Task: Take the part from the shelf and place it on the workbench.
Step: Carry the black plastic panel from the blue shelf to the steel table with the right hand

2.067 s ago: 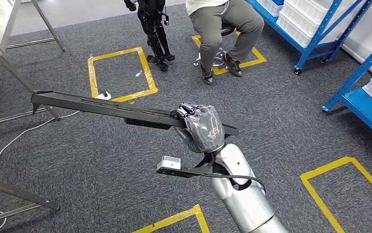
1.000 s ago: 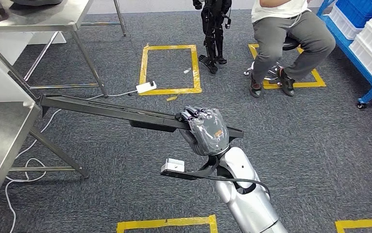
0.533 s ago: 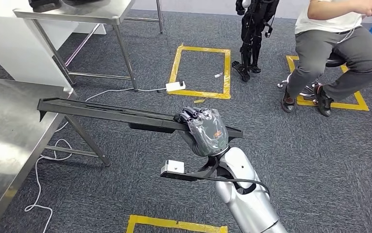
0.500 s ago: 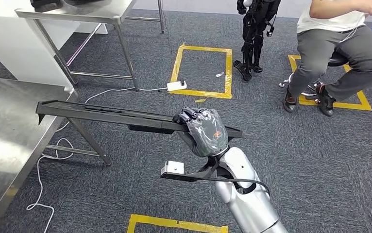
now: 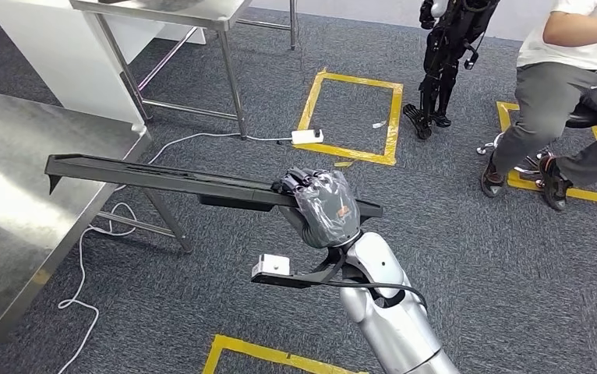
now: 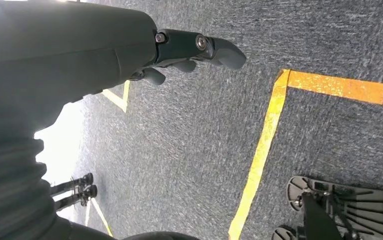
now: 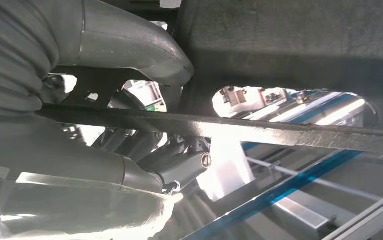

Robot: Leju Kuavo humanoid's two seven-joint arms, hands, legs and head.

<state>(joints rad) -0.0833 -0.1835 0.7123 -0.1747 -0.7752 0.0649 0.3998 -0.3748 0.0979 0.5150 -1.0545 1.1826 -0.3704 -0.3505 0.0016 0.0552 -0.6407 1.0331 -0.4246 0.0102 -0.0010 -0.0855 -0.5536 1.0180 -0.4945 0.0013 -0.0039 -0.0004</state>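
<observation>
I have my right hand [image 5: 323,209] clamped around the long black part [image 5: 163,176] near one end; its far tip hangs just over the steel surface [image 5: 15,202]. My left hand [image 6: 179,50] hangs loosely spread, holding nothing. I'd keep the part level and clear that edge before lowering. A seated person [image 5: 568,101] and a small robot figure [image 5: 443,54] sit well beyond the hand, out of the path.

I'm in a robotics lab: steel workbench [image 5: 15,195] left of my right hand [image 5: 325,206], taped floor squares [image 5: 354,113] and a small humanoid [image 5: 443,54] beyond it.
</observation>
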